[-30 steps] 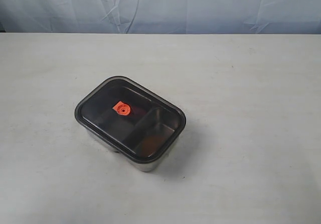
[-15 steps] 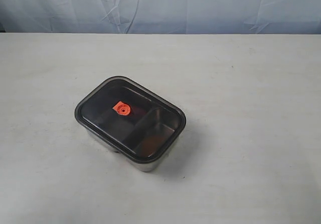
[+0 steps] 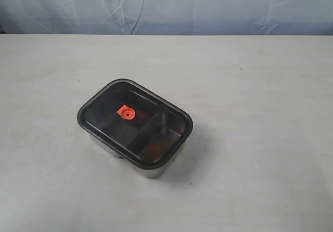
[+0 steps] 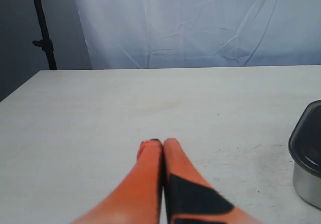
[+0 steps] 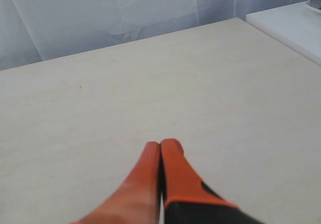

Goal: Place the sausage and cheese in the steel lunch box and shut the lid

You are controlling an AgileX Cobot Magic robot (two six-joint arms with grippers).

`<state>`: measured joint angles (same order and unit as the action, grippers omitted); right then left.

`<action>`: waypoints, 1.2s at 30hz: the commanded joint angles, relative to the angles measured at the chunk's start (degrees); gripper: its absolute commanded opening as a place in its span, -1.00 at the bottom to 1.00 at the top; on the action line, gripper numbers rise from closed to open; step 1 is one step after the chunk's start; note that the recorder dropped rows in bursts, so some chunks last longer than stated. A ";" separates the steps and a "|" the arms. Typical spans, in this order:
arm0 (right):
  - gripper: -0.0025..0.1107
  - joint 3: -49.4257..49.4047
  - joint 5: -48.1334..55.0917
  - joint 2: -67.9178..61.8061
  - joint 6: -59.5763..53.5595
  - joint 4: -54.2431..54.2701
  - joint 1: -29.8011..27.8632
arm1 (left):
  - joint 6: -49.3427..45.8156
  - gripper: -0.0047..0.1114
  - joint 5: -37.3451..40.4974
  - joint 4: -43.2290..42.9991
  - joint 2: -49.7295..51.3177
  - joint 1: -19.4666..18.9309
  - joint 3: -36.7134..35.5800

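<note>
Apparently closing is done: the lid [image 3: 135, 120] sits on the steel lunch box [image 3: 151, 171], left gripper [image 4: 156, 142] and right gripper [image 5: 160, 143] pinched together empty, leaving only a seal check.

There is one steel lunch box [image 3: 156, 170]. One lid [image 3: 143, 123] sits on top of it and carries one orange valve [image 3: 125, 113]. Through the lid two compartments [image 3: 117, 129] can be counted inside the box, the smaller holding one dim orange-brown patch [image 3: 156, 147] too murky to identify. One table [image 3: 260, 112] lies under the box, one pale cloth backdrop [image 3: 208, 8] hangs behind it, and one black stand [image 4: 42, 28] rises well apart from it. Two grippers show, the left gripper [image 4: 157, 142] and the right gripper [image 5: 161, 143], each with two orange fingers [image 4: 148, 169].
</note>
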<state>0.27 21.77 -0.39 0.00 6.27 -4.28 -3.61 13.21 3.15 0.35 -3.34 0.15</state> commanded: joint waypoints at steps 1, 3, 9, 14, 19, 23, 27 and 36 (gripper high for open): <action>-0.97 -0.27 -0.46 0.39 0.00 -0.17 -0.34 | -0.03 -0.91 -0.12 0.14 -0.35 -0.10 -0.15; -0.97 -0.27 -0.46 0.39 0.00 -0.17 -0.34 | -0.03 -0.91 -0.12 0.14 -0.35 -0.10 -0.15; -0.97 -0.27 -0.46 0.39 0.00 -0.17 -0.34 | -0.03 -0.91 -0.12 -0.65 -0.35 -0.10 -0.15; -0.97 -0.27 -0.88 0.39 0.00 0.46 -0.34 | -0.03 -0.91 -0.12 -0.65 -0.35 -0.10 -0.15; -0.97 -0.27 -0.88 0.39 0.00 0.46 -0.34 | -0.03 -0.91 -0.12 -0.65 -0.35 -0.10 -0.15; -0.97 -0.27 -0.88 0.39 0.00 0.56 -0.34 | -0.03 -0.91 -0.12 -0.65 -0.35 -0.10 -0.15; -0.97 -0.27 -0.88 0.39 0.00 0.56 -0.34 | -0.03 -0.91 -0.12 -0.65 -0.35 -0.10 -0.15; -0.97 -0.27 -0.88 0.39 0.00 0.93 -0.34 | -0.03 -0.91 -0.12 -0.65 -0.35 -0.10 -0.15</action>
<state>0.27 21.63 -0.39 0.00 6.96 -4.28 -3.61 13.21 2.72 0.35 -3.34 0.15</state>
